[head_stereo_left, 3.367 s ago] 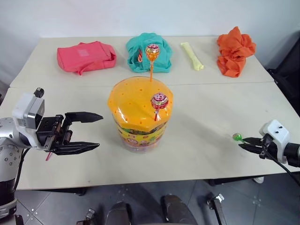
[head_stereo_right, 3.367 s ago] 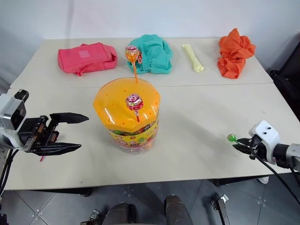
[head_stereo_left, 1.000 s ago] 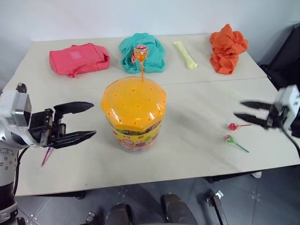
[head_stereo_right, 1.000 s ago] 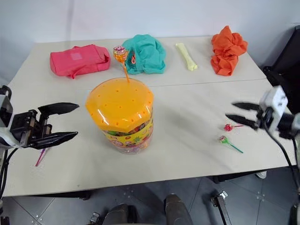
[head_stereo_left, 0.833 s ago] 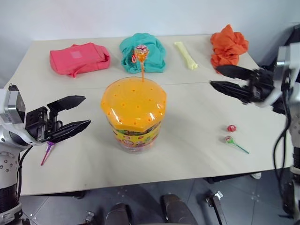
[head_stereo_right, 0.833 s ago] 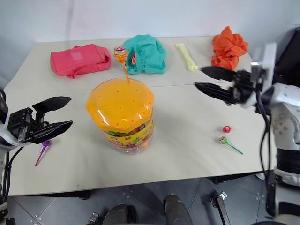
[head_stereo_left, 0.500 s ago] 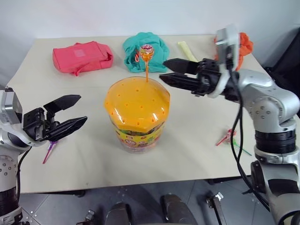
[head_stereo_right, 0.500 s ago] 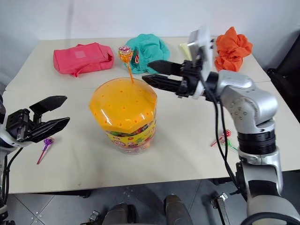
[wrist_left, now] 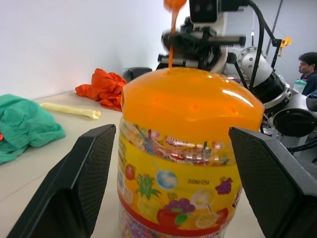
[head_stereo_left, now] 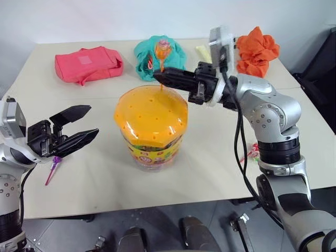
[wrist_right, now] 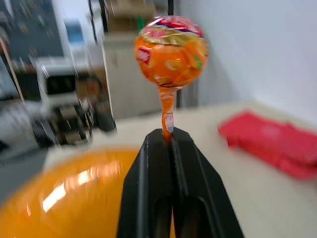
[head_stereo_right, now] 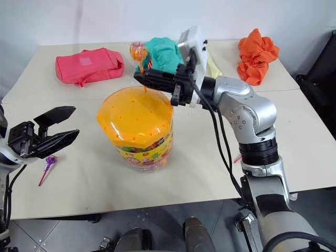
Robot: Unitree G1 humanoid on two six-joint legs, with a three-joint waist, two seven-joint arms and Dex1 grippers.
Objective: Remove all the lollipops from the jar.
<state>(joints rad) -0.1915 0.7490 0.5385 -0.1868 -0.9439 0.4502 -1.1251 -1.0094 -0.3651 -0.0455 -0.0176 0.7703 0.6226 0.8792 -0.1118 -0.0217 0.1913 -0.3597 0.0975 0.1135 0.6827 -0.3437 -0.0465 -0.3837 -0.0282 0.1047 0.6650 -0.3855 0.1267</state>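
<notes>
Clamping now, right pincer [wrist_right: 167, 135] on orange lollipop [wrist_right: 171, 51] stick, previously open

Bright, even light; glare on jar [wrist_left: 190, 106] lid (right wrist bg blurred), soft shadows.

orange lollipop [wrist_right: 171, 52], orange-lidded jar [head_stereo_left: 151, 113]

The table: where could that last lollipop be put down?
Bare table between the jar and the lollipops already lying at the right, or the front strip before the jar. The far edge is crowded with the pink pouch, teal cloth, orange cloth.
</notes>
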